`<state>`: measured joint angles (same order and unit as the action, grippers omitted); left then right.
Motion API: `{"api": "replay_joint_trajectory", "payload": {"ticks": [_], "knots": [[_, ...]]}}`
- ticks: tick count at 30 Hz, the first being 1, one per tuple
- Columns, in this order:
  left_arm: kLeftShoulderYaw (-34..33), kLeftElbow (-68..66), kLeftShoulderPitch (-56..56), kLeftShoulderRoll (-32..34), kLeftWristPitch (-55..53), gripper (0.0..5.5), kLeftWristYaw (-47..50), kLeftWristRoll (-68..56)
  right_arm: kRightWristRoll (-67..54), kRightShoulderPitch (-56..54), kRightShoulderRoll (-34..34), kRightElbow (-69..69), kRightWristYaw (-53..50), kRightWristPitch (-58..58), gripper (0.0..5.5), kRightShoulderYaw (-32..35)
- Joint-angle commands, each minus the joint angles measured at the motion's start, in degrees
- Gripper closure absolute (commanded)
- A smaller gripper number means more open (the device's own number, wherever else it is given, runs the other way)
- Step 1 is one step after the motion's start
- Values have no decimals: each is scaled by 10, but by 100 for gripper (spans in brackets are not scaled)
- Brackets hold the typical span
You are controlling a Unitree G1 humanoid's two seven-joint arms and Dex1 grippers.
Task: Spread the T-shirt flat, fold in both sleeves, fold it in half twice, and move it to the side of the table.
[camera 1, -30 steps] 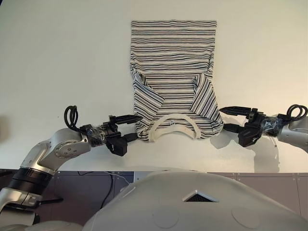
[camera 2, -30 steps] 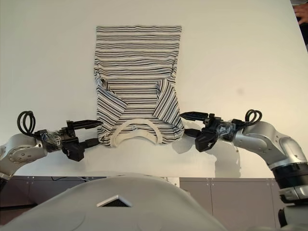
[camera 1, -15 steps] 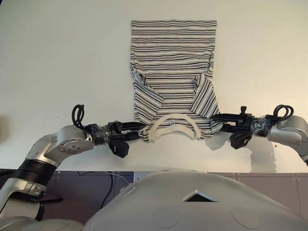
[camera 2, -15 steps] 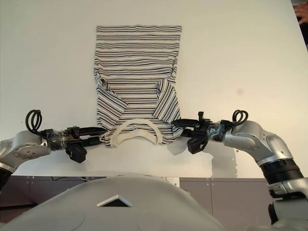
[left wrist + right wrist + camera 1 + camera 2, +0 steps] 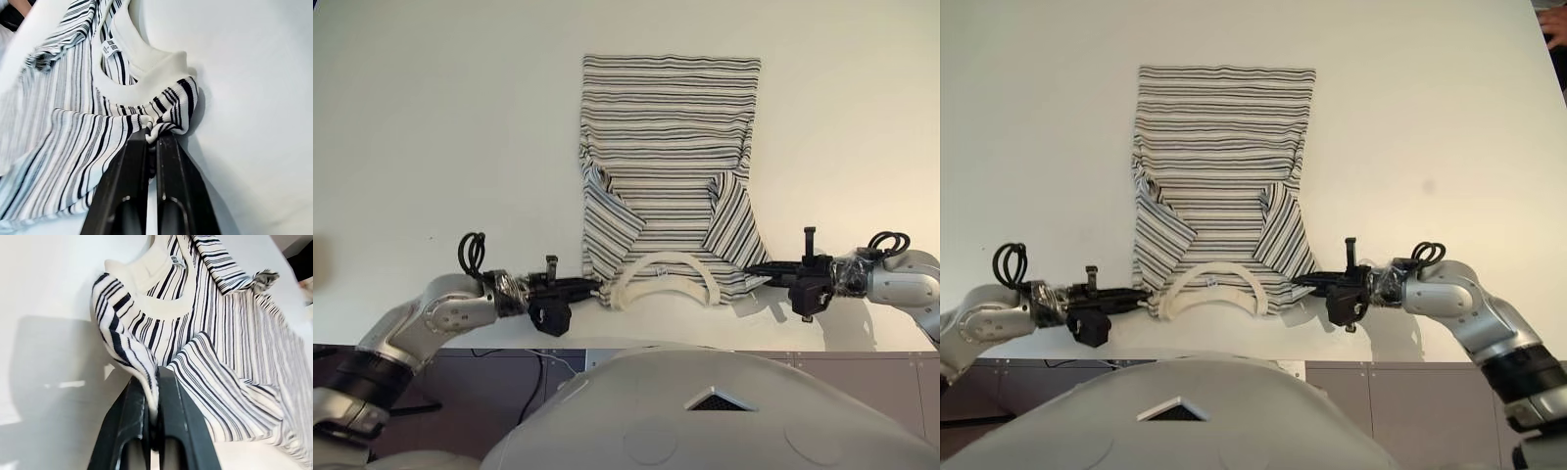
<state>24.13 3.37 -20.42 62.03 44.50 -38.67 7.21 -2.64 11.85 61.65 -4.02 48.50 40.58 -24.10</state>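
Along the near edge of the bench (image 5: 460, 117), I see my left gripper (image 5: 595, 284) and right gripper (image 5: 752, 266) each clenched on a shoulder corner of the striped T-shirt (image 5: 668, 147).

A small white tag (image 5: 110, 47) sewn inside the cream collar (image 5: 146, 73) of the T-shirt (image 5: 58, 127) carries dark print, too small to be read.

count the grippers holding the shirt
2. The left gripper is shut on the T-shirt at its near left shoulder corner; the right gripper is shut on the near right shoulder corner.
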Motion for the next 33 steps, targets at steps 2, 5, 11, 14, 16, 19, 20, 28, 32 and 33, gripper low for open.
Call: {"api": "replay_joint_trajectory", "payload": {"ticks": [2,5,11,14,16,19,20,28,32,33], "knots": [[-13,173,-101,122,-183,538,-112,-285,-263,98,144,-167,135,-184,540,15],[-59,195,-68,97,-288,538,-111,-398,-388,77,140,-204,142,-310,540,56],[-145,144,190,-48,-536,538,43,-552,-456,-179,-46,-74,-40,-551,540,110],[-118,66,294,-114,-582,538,66,-465,-387,-239,-107,-10,-89,-590,540,107],[-81,-20,355,-158,-563,538,38,-380,-333,-272,-148,37,-110,-593,540,102],[-49,-172,434,-226,-500,538,-9,-282,-266,-307,-197,90,-121,-584,540,100],[-47,-220,459,-249,-477,538,-15,-259,-249,-323,-214,111,-123,-582,540,101],[-41,-592,608,-370,-284,540,41,-86,-77,-412,-317,301,-158,-497,517,75],[-61,-690,628,-400,-229,482,78,-48,-19,-433,-347,378,-186,-446,449,85],[-62,-703,633,-405,-220,468,87,-40,-13,-435,-352,384,-187,-439,433,88]]}}
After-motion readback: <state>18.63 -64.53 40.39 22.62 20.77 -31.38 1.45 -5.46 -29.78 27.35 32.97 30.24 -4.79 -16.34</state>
